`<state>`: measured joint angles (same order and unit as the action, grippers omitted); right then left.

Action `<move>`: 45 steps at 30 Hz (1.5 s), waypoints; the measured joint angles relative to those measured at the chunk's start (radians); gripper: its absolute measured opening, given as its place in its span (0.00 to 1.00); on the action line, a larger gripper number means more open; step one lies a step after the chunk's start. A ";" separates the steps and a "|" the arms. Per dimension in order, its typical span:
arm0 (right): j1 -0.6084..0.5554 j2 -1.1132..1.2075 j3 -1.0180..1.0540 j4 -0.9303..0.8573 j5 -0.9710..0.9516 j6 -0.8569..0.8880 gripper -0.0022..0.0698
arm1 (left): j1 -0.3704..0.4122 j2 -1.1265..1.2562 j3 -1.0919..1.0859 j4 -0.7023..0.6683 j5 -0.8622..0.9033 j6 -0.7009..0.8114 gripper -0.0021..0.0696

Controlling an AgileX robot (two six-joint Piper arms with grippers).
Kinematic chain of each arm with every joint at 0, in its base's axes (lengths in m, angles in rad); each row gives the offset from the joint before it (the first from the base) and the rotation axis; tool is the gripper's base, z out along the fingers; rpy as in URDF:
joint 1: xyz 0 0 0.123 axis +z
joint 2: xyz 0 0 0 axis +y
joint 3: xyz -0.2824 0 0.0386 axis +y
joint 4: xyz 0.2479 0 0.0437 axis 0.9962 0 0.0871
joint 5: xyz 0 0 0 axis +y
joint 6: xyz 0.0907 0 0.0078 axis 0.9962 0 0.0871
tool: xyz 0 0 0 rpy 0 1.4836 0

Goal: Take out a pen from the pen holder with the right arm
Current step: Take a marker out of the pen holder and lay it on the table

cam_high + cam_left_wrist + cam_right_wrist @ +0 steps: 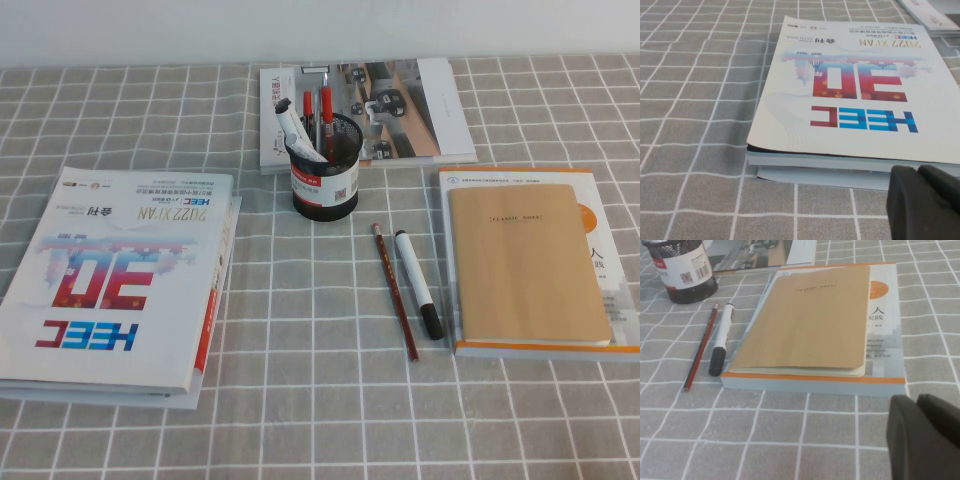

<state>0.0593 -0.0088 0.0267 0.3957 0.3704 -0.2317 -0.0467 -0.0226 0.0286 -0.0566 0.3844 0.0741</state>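
**Waiting on a Pen: Right Arm Poised Short of the Holder**

Standing upright toward the far side of the checked tablecloth, a black mesh pen holder point(323, 180) carries two red pens point(325, 106) and a white tube-like item, all leaning a little and rising above its rim. The right gripper point(917, 405) hangs low over the cloth on the robot's side of a tan notebook point(810, 315), its claw clenched on nothing and well apart from the holder. The left gripper point(918, 172), likewise clenched and empty, sits near the corner of a large white book point(855, 85). A red pencil point(395, 290) and a black-capped marker point(418, 283) lie side by side between holder and notebook.

A pen of this kind is likely light, stiff and smooth-skinned, so a narrow pinch could slip. The best hold looks to be the exposed upper shaft of the red pen nearer the right arm, pulled straight up. The holder seems light and may tip or drag if the pen catches its neighbours.
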 joint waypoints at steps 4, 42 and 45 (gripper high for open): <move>0.000 0.000 0.000 0.000 0.000 0.000 0.01 | 0.000 0.000 0.000 0.000 0.000 0.000 0.02; 0.000 0.269 -0.280 0.427 0.069 0.000 0.01 | 0.000 0.000 0.000 0.000 0.000 0.000 0.02; 0.000 0.385 -0.357 0.360 0.141 0.000 0.01 | 0.000 0.000 0.000 0.000 0.000 0.000 0.02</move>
<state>0.0593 0.3760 -0.3304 0.7554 0.5115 -0.2317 -0.0467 -0.0226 0.0286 -0.0566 0.3844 0.0741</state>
